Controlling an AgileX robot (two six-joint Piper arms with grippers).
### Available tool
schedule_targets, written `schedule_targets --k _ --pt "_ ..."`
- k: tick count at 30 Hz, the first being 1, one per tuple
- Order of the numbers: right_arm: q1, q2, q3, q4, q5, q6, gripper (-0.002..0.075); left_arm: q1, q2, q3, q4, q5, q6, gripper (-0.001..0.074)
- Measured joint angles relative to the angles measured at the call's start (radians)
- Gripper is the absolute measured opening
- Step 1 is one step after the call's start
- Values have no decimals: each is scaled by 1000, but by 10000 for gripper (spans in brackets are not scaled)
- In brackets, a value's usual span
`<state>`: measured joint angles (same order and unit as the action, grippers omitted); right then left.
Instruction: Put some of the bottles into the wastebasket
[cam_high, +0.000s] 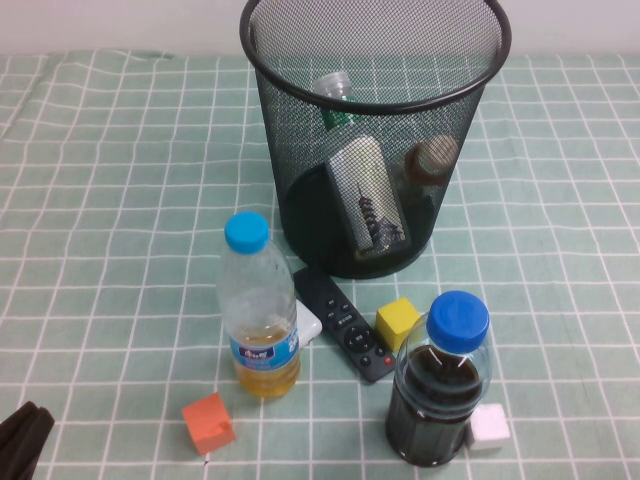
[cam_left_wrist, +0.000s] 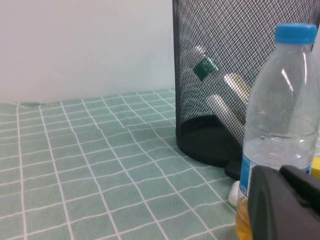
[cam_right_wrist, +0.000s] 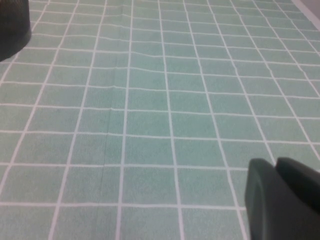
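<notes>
The large round black wire-mesh wastebasket (cam_high: 375, 140) stands at the far middle of the green checked cloth surface (cam_high: 110, 200). Both of the task's bottles already lie inside it: the clear plastic bottle with a green neck band (cam_high: 340, 100) leans with its neck up toward the far left rim, and the smaller cream-capped bottle with a brown neck (cam_high: 428, 160) rests against the right wall. Their long axes are tilted, not upright.

The left gripper (cam_high: 22, 435) sits at the near left corner, well apart from the basket, which lies far and to its right. Its fingers are closed. The right gripper (cam_right_wrist: 282, 200) shows only in its wrist view, over bare cloth; it is closed too.

Judging by this, the task looks done, with neither arm holding anything visible.
</notes>
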<state>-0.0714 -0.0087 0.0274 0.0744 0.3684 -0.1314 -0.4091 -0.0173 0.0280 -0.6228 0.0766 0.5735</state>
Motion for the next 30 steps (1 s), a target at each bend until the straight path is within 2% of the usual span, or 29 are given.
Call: schedule_targets --k 24,27,30 --pt "0 0 0 -2 0 0 -1 0 0 0 9 0 0 -4" --pt "0 0 0 -2 0 0 -1 24 0 0 138 -13 -46 -5" --pt "0 0 0 -2 0 0 -1 142 0 0 337 -27 -244 -4"
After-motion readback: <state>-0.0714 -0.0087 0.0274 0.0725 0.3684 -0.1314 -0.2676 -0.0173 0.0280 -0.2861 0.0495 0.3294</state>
